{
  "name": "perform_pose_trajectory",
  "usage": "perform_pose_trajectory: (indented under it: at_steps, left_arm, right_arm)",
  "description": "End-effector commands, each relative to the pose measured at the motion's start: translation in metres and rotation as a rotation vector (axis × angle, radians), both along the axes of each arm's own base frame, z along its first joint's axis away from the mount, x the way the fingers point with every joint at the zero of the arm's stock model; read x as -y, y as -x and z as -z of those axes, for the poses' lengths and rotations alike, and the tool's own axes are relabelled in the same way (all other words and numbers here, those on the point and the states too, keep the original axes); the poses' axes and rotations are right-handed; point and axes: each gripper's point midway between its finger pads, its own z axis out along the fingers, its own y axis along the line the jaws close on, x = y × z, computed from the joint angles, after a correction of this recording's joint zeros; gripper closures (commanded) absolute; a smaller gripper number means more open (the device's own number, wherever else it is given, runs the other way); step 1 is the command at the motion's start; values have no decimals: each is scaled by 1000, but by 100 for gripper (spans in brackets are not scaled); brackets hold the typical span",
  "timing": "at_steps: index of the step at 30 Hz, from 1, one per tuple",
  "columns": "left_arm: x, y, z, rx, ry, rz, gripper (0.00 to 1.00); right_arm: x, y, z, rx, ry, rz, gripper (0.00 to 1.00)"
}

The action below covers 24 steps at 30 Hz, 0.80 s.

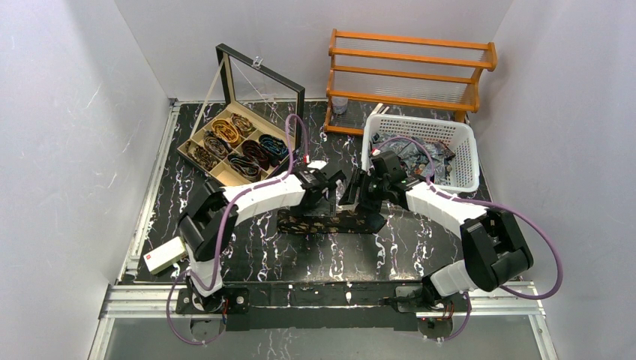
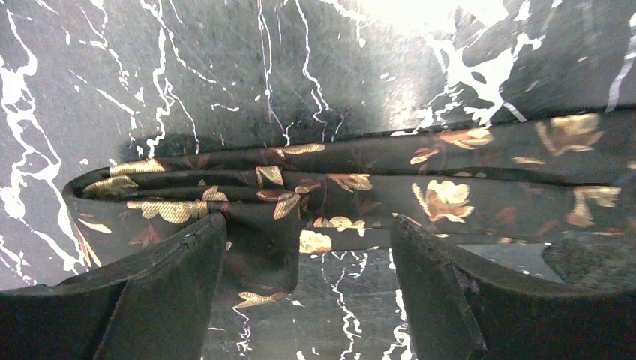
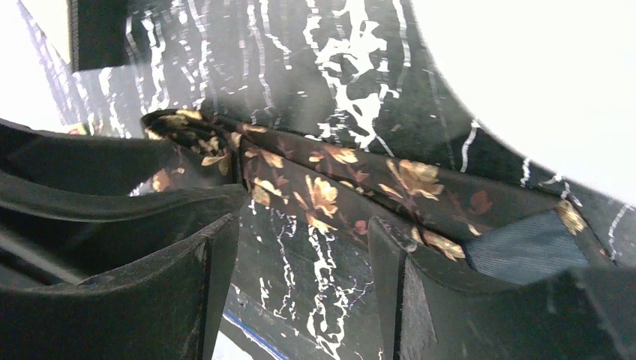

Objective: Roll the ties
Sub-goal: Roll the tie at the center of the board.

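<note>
A dark tie with gold floral spots (image 1: 330, 222) lies folded as a long strip on the black marbled table, in front of both grippers. My left gripper (image 1: 328, 196) hovers over its middle. In the left wrist view that gripper (image 2: 307, 229) is open, the tie (image 2: 337, 180) runs across just past the fingertips (image 2: 180, 270), and a loose flap droops beside the left finger. My right gripper (image 1: 360, 196) is close beside it. In the right wrist view the right gripper (image 3: 304, 229) is open with only table between its fingers, and the tie (image 3: 337, 176) shows its grey lining (image 3: 525, 251).
A compartment box (image 1: 196, 139) with rolled ties stands at the back left, its glass lid raised. A white basket (image 1: 420, 124) with more ties is at the back right, with a wooden rack (image 1: 409, 75) behind it. A small white box (image 1: 165, 257) lies near the left arm's base.
</note>
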Motion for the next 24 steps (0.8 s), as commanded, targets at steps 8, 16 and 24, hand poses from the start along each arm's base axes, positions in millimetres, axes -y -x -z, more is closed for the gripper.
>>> perform_pose_trajectory:
  at_steps: [8,16,24]
  left_arm:
    - [-81,-5,-80,199,223,-178,13]
    - [-158,20,-36,113,286,-371,8]
    - [-180,38,-16,76,367,-455,6]
  right_arm:
    - [-58,-2,-75,675,-169,-504,14]
    - [-137,27,-54,1082,-12,-987,1]
    - [-175,37,-17,1072,4,-1195,1]
